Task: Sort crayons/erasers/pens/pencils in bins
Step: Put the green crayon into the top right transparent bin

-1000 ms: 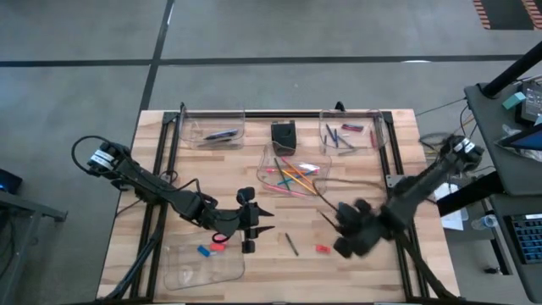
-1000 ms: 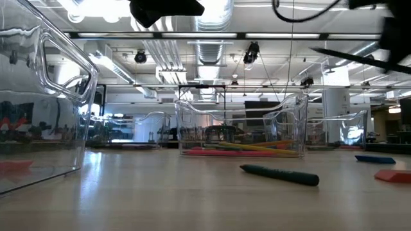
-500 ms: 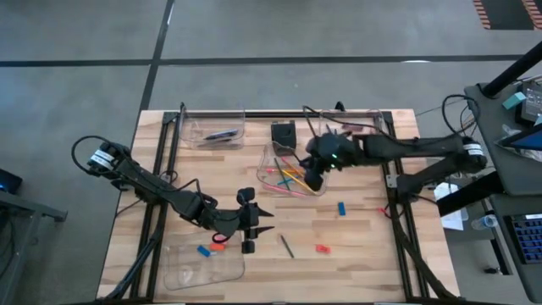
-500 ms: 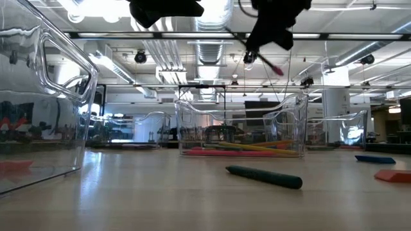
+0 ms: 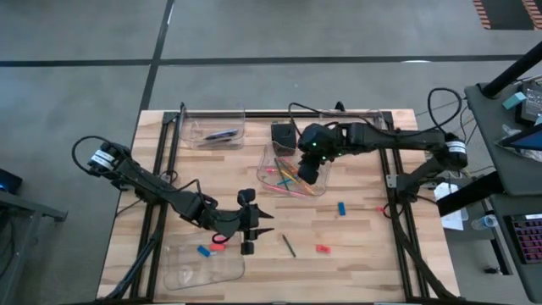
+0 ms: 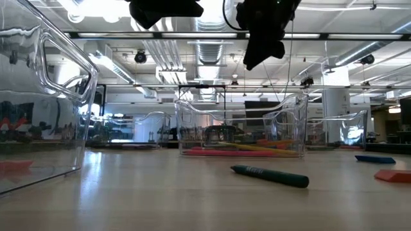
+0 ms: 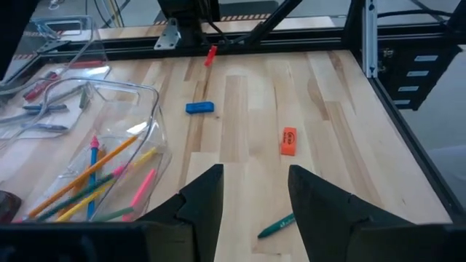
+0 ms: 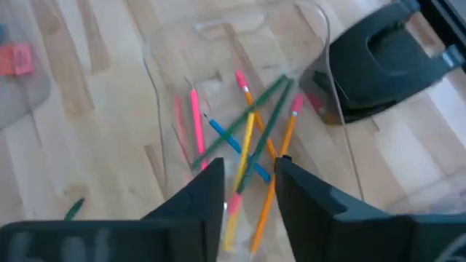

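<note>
The right pincer (image 5: 310, 172) is held above the middle bin (image 5: 273, 156), in which the pencils (image 8: 244, 142) lie crossed in orange, yellow, green, pink and blue. Its fingers (image 8: 196, 191) are seen slightly parted, with nothing between them. The left pincer (image 5: 262, 222) is held over the near middle of the worktop (image 5: 364, 246), its fingers (image 7: 205, 196) parted and nothing gripped.

A dark green crayon (image 5: 289, 245) lies loose on the worktop just beyond the left pincer. A blue eraser (image 5: 341, 207) and a red eraser (image 5: 322, 248) lie farther to the right, well apart from each other. The near-left bin (image 5: 182, 271) holds a blue block and a red one. A dark pen (image 5: 220, 134) is seen in the far-left bin (image 5: 190, 140), and small sticks in the far-right bin (image 5: 368, 140). A small black box (image 5: 284, 135) sits between them.
</note>
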Motion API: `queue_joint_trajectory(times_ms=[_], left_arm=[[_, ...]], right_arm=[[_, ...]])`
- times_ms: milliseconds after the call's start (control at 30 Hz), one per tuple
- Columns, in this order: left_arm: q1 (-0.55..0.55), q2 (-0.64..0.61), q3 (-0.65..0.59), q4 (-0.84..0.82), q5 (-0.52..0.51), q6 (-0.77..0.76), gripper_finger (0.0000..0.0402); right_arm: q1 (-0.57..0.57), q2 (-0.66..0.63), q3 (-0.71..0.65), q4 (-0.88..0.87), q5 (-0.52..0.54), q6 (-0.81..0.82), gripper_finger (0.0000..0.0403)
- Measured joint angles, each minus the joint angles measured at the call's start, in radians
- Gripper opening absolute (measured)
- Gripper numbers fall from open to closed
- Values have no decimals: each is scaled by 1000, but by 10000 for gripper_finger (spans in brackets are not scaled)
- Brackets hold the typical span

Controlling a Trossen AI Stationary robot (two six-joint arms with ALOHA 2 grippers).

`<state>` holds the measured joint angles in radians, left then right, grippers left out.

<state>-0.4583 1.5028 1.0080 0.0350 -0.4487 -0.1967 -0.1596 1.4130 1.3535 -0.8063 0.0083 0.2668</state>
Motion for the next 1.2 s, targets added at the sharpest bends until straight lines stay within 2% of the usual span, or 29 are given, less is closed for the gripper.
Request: queue_joint_trajectory(times_ms=[200,433,633,767,867,1033,1200], left_arm=[[-1,8,0,19,76,1,141],[-2,106,10,82,146,47,141],[6,226,75,93,214,150,141],[10,335,157,89,305,205,141],[13,419,228,81,317,261,141],[27,520,366,-34,356,292,155],[36,596,467,-180,358,290,191]], right_arm=[[20,-3,36,-97,14,97,142],[223,-100,-82,-236,177,219,134],[497,-209,-227,-165,200,414,133],[681,-263,-327,-41,279,528,134],[782,-277,-395,55,338,556,132],[850,-281,-421,111,359,609,134],[860,-276,-400,117,379,620,132]])
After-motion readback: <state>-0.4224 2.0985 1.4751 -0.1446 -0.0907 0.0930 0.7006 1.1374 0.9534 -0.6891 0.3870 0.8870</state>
